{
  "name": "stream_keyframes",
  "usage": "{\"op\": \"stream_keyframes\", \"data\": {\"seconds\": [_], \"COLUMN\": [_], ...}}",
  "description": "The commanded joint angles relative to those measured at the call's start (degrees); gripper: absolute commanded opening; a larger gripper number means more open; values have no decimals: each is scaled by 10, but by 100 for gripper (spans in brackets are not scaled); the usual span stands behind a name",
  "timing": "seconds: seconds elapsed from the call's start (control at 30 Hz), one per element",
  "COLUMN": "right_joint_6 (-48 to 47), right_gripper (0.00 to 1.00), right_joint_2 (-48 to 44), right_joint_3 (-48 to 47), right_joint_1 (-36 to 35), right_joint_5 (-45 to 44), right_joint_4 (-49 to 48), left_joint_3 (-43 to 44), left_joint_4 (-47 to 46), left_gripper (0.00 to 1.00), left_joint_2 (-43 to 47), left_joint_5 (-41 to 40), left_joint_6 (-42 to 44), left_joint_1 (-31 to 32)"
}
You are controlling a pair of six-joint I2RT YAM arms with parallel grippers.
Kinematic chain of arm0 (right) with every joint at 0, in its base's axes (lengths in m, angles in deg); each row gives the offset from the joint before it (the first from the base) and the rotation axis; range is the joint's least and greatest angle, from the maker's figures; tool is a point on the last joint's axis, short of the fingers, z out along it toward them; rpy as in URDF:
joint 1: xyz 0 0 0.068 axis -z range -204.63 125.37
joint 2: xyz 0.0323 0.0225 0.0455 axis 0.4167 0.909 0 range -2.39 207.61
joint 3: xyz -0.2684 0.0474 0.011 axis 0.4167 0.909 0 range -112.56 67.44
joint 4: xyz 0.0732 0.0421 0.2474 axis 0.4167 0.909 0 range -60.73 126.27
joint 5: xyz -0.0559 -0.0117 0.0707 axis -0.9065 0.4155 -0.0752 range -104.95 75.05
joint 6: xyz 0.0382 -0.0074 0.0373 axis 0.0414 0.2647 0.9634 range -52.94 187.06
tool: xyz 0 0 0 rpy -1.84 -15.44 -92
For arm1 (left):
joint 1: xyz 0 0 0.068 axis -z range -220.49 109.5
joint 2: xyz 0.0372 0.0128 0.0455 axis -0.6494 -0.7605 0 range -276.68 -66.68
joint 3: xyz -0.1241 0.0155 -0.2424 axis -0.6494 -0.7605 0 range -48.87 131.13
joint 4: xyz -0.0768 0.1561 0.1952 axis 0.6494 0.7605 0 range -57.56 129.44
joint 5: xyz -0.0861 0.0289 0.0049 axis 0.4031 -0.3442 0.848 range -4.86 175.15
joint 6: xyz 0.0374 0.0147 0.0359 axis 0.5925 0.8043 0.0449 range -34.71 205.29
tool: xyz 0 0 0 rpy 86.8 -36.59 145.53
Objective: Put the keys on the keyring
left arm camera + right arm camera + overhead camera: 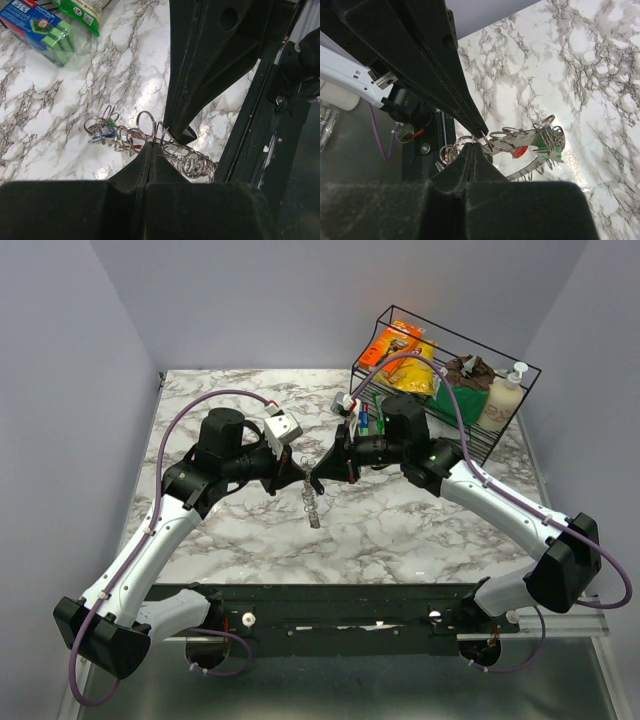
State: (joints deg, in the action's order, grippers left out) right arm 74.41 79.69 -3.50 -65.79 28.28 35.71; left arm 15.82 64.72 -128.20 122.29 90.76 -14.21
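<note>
White arms [150,545], black joints [222,436], purple cables [215,394].

The table [420,530] is white marble veined grey and black. The keys [540,142] are silver, with red, blue and green heads; the keyring [146,124] is silver. The left gripper [150,145] and right gripper [472,145] are black. The arms [150,550] are white and black, with purple cables [210,395]. The basket [520,365] is black wire, its packet [395,343] orange, its bottle [505,395] cream.

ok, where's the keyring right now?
In the top view, the thin silver wire keyring strung with keys is near the white marble table's centre, where the tips of the left hand and right hand meet.
</note>
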Motion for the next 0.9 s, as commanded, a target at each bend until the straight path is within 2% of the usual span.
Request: {"op": "stream_keyframes", "data": {"seconds": [0.0, 0.87], "right_joint_6": [-13, 3], "right_gripper": [1, 1], "right_joint_2": [9, 26], "right_joint_3": [-20, -42], "right_joint_1": [-5, -7], "right_joint_5": [-20, -83], "right_joint_4": [14, 39], "left_joint_3": [4, 2], "left_joint_4": [-25, -21], "left_gripper": [0, 0], "left_joint_2": [3, 4], "left_joint_5": [25, 27], "left_joint_6": [-4, 1], "left_joint_1": [3, 4]}}
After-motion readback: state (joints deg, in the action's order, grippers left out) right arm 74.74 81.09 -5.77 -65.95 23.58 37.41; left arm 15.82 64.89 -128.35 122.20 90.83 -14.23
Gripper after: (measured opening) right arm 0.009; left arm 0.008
